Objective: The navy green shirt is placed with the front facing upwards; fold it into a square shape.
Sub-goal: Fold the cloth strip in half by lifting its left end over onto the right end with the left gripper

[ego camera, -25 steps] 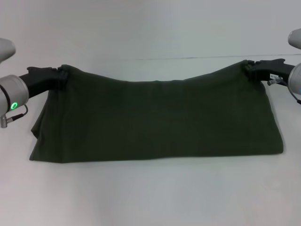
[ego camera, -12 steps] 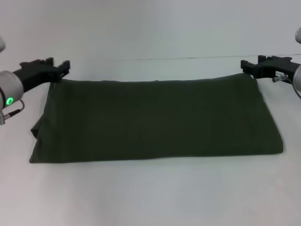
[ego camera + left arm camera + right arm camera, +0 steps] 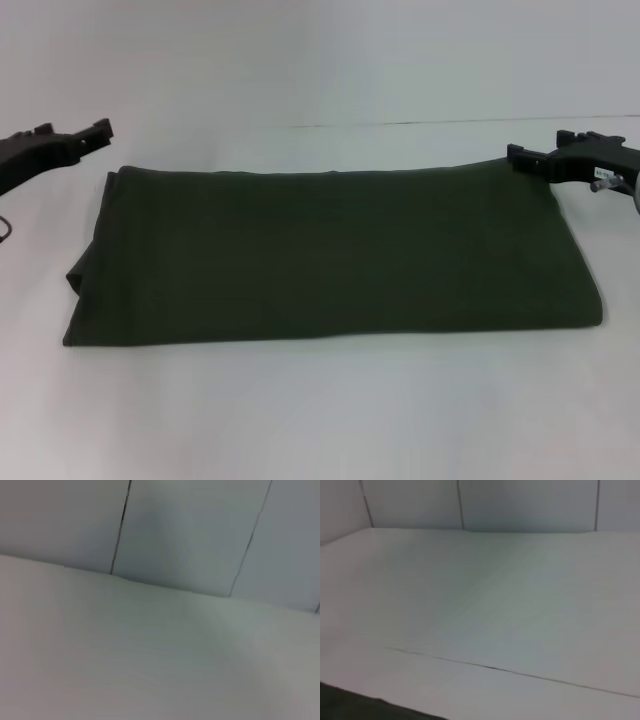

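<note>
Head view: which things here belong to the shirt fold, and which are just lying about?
Part of the job:
- navy green shirt, folded into a wide band on the table
- left gripper, beyond the shirt's far left corner, clear of the cloth
- right gripper, at the far right corner

Lying about:
- nothing; only the white table

Left gripper (image 3: 98, 128) hangs at the far left, right gripper (image 3: 518, 155) at the far right, both arms reaching inward at low height, fingers parted and holding nothing.
</note>
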Motion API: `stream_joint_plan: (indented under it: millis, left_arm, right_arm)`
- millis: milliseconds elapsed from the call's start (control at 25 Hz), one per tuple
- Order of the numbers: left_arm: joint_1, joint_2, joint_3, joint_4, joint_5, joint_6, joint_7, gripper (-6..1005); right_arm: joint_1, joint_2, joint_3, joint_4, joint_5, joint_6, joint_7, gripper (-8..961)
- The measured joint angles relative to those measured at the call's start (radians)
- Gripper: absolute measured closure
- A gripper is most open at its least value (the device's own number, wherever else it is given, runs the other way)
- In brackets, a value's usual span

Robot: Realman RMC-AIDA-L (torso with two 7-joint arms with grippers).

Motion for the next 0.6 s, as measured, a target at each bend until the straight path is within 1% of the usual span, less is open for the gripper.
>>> stream_joint_plan:
  millis: [160, 240, 440, 520, 600]
  left_arm:
    - [0.023, 0.04, -0.045, 0.005, 0.016, 0.149, -0.116, 139]
    - [0.033, 0.056, -0.066, 0.012, 0.036, 0.23, -0.169, 98]
    - [0.051, 0.07, -0.073, 0.073, 0.139, 0.371, -0.308, 59]
    - [0.052, 0.072, -0.069, 0.104, 0.23, 0.421, -0.358, 59]
    - [0.053, 0.073, -0.068, 0.118, 0.29, 0.451, -0.368, 60]
  right_arm:
    - [-0.027, 0.0, 0.0, -0.039, 0.001, -0.098, -0.009, 101]
    - [-0.045, 0.0, 0.0, -0.058, 0.003, -0.162, -0.012, 102]
    - [-0.1, -0.001, 0.0, -0.096, 0.007, -0.302, -0.016, 102]
    - [-0.126, -0.001, 0.002, -0.112, 0.007, -0.362, -0.017, 103]
    - [-0.154, 0.0, 0.009, -0.124, 0.007, -0.414, -0.017, 104]
